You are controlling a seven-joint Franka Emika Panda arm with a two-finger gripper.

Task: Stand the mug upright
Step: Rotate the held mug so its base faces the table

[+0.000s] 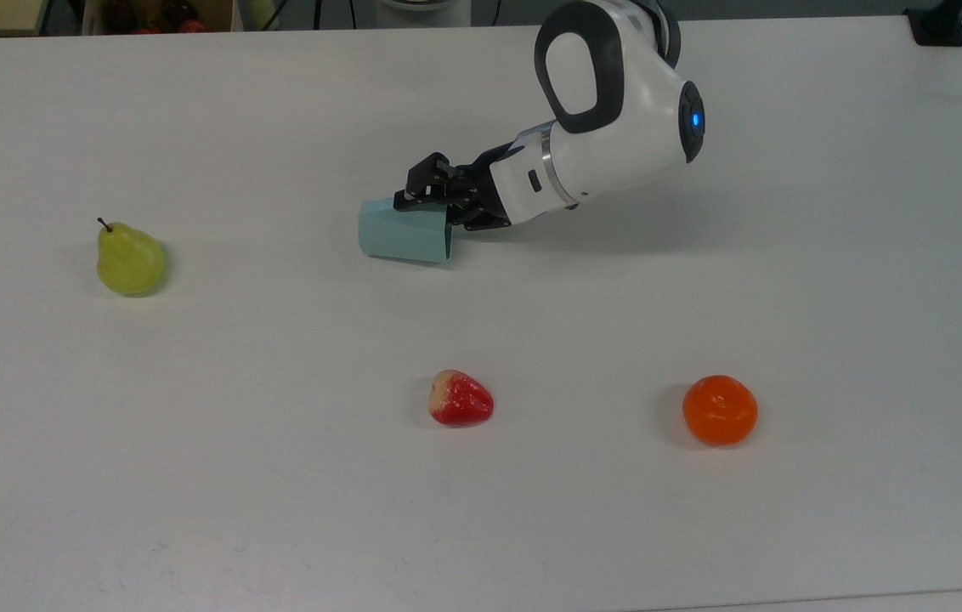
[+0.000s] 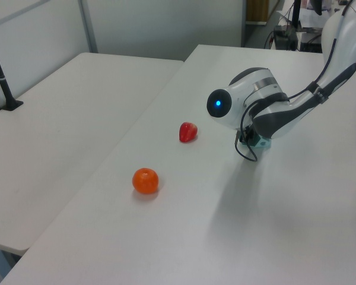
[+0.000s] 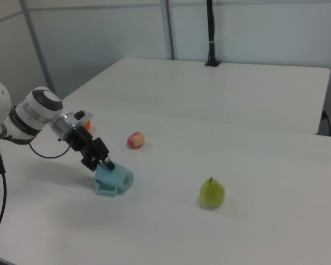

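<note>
Mug, pale blue-teal faceted plastic (image 1: 403,232), lying sideways; rim wall pinched by black 2-finger gripper (image 1: 440,206); lift-and-rotate judged next.

**Mug lying on its side**

A pale blue-teal, faceted, matte plastic mug (image 1: 403,232) is seen lying on its side on the white table. In the top view its wider open rim is turned toward the top view's right and its narrower base toward the top view's left. An angular handle can be made out in the right view. In the right view (image 3: 113,180) the angular facets are shown clearly; in the left view (image 2: 262,142) what appears to be a small teal part of it is seen.
</note>
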